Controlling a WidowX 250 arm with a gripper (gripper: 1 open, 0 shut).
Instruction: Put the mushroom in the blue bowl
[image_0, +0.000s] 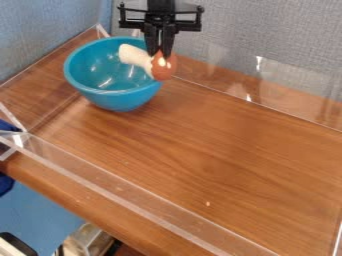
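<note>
Turquoise plastic bowl (114, 92) sits far left; black gripper (160, 50) pinches the brown-capped, cream-stemmed toy mushroom (162, 67) at its right rim; clear plastic wall (134, 197) runs along the near side.

Looks like a robot test bench, perhaps in a lab, and here's the evidence: a wood-grain tabletop (221, 165) fenced by clear plastic walls (140, 200), grey textured panels (274, 45) standing from eleven to one o'clock, and a black robot claw (159, 50) reaching in at twelve!
</note>
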